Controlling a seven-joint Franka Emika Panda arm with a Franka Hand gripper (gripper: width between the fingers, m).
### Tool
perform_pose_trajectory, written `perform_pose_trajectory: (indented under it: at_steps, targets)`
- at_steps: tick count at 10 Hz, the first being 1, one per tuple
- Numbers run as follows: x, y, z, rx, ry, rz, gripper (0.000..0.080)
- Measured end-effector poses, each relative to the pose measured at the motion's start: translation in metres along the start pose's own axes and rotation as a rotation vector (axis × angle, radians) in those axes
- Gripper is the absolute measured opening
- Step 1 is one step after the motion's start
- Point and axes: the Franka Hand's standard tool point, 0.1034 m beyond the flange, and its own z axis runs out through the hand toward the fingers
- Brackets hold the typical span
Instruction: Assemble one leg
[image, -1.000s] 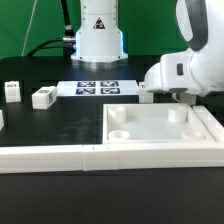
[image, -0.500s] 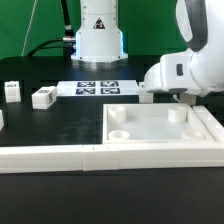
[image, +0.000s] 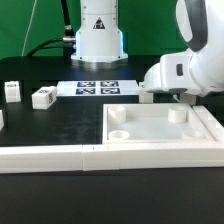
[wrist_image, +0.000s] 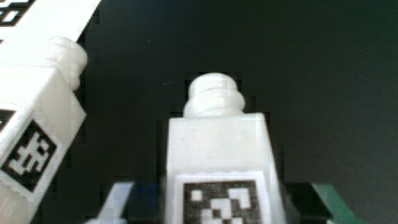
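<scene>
- Clearly the gripper (wrist_image: 222, 205) is clamped narrowly on the leg (wrist_image: 217, 150), beside the panel (image: 150, 128).
- If the leg tilts, its tip may miss the corner hole (image: 178, 115) and jam.

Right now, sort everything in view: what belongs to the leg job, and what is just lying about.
In the job: leg, gripped by the gripper; panel with round holes.
Lying about: spare legs; marker board; white rail along the front.
</scene>
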Motion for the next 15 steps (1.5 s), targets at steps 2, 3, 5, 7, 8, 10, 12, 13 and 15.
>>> perform_pose_trajectory:
  at_steps: [2, 3, 5, 7, 8, 10, 12, 13, 15]
  targets:
    - [-0.01, 0.005, -0.014, 0.005, -0.002, -0.008, 0.0287]
    - [-0.021, 0.007, -0.026, 0.004, 0.002, -0.008, 0.0287]
    - [-0.035, 0.011, -0.042, 0.007, 0.016, -0.006, 0.0287]
    - [-0.03, 0.009, -0.04, 0.008, 0.031, -0.007, 0.0287]
    - [-0.029, 0.009, -0.041, 0.01, 0.041, -0.007, 0.0287]
    - [-0.022, 0.005, -0.051, 0.032, 0.214, -0.008, 0.0287]
    - [-0.034, 0.006, -0.077, 0.043, 0.334, -0.017, 0.0287]
    - [-0.038, 0.005, -0.088, 0.048, 0.414, -0.033, 0.0287]
    - [-0.036, 0.001, -0.098, 0.072, 0.587, -0.032, 0.0287]
